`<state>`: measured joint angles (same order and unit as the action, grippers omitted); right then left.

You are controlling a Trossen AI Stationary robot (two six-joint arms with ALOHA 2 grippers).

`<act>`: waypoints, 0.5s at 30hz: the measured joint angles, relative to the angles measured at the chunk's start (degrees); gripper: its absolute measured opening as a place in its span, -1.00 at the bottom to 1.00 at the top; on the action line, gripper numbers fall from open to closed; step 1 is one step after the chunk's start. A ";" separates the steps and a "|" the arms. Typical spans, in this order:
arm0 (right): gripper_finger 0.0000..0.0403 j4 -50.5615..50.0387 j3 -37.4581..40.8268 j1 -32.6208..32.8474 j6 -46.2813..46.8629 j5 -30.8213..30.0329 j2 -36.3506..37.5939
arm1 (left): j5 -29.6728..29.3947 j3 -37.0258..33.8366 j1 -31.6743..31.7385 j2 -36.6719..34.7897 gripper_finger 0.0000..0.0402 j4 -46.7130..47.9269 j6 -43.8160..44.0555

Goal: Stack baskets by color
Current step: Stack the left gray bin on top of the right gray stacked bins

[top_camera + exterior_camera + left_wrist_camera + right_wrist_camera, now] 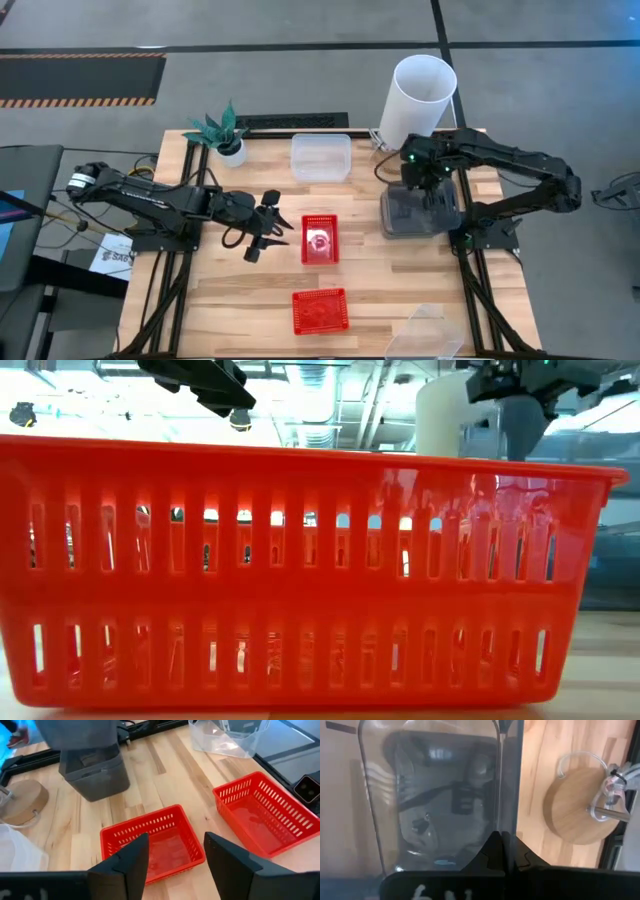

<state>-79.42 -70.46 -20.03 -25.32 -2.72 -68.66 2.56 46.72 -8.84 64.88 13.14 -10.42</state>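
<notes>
I see my left arm stretched low across the wooden-slat table (250,290) from its left edge, forearm nearly level, its left pincer (272,226) just beside the red mesh-sided plastic basket (320,239) at the table's middle. From the left wrist view its two dark fingers (131,861) stand apart over that basket's near rim, grasping nothing. A second red mesh basket (319,311) sits nearer the front edge, well apart from the first. My right arm is folded back on itself, elbow out to the right, wrist bent down so the right pincer (428,196) points into the smoky dark grey basket (400,216) on the table's right side. Its fingers are clenched together on the wall of another grey basket, held above that one. A clear shallow plastic basket (321,157) lies at the back, and another clear one (425,333) sits tilted at the front right corner.
</notes>
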 joint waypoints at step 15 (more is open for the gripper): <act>-1.00 4.50 5.47 -6.37 -9.25 3.02 -6.16 | 1.17 -0.02 5.29 -0.02 -0.19 0.68 -0.01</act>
<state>-74.92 -64.99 -26.39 -34.57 0.30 -74.83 3.72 46.70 -3.55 64.86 13.82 -10.43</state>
